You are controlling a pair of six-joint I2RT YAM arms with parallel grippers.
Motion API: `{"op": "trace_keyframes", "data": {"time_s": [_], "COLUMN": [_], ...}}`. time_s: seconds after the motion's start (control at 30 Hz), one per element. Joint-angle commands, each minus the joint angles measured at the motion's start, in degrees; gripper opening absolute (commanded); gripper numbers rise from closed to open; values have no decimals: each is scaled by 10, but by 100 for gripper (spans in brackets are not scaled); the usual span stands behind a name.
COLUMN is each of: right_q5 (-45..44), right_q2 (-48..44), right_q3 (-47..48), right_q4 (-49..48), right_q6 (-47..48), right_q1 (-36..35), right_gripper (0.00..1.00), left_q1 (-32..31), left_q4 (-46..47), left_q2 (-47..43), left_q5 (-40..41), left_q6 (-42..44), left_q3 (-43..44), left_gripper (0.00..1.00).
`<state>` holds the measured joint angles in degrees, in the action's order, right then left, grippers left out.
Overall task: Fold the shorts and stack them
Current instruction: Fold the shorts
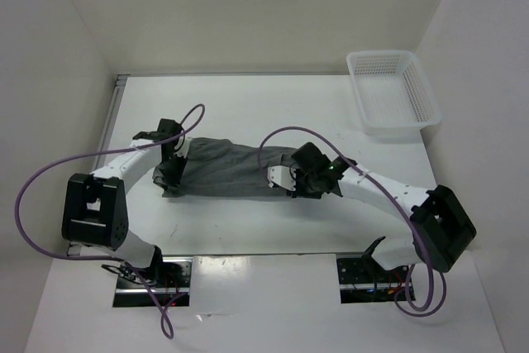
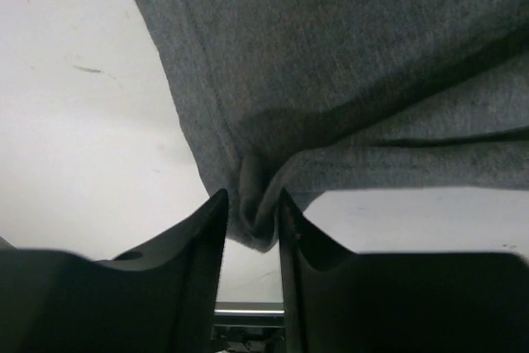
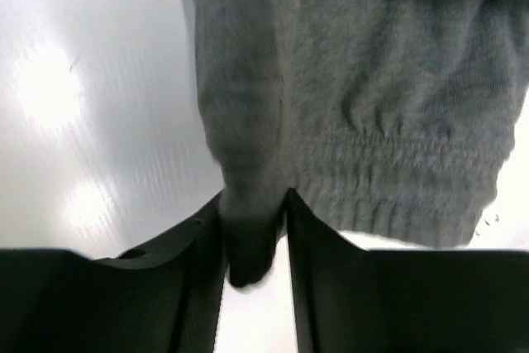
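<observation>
The grey shorts point(image 1: 231, 169) lie stretched out across the middle of the white table, between my two arms. My left gripper point(image 1: 172, 173) is partly open and opening around a corner of the shorts point(image 2: 252, 200) at their left end, the hem running up from the fingers. My right gripper point(image 1: 291, 181) is partly open and opening around a bunched fold of the shorts point(image 3: 248, 204) at their right end, beside the gathered elastic waistband point(image 3: 397, 179). Both grippers sit just above the table surface.
A white plastic basket point(image 1: 393, 93) stands at the far right of the table point(image 1: 273, 113). White walls close the left, back and right sides. Purple cables loop over both arms.
</observation>
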<state>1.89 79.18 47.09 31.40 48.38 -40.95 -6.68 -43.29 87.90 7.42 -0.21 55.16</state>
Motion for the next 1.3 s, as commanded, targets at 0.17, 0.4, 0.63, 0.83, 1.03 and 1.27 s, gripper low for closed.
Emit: {"op": "trace_keyframes", "data": {"time_s": [0.17, 0.4, 0.63, 0.83, 1.03, 1.27], "right_q5": [86, 117, 89, 77, 81, 62], "right_q2": [-120, -61, 88, 143, 114, 87], "right_q3": [107, 190, 140, 115, 51, 3], "right_q4": [142, 9, -136, -187, -151, -125], "right_q6": [8, -159, -169, -140, -101, -72], "right_q1": [1, 1, 1, -33, -112, -127], "right_gripper": [64, 50, 17, 11, 9, 8], "left_q1": [3, 4, -83, -124, -124, -124], "left_q4": [-156, -122, -34, 20, 42, 8], "left_q2": [-66, -17, 104, 133, 182, 137], "left_q5": [-69, -145, -118, -125, -130, -180], "left_q6": [2, 2, 2, 2, 2, 2], "left_q3": [99, 218, 204, 167, 160, 115], "left_gripper": [51, 57, 52, 52, 52, 55]}}
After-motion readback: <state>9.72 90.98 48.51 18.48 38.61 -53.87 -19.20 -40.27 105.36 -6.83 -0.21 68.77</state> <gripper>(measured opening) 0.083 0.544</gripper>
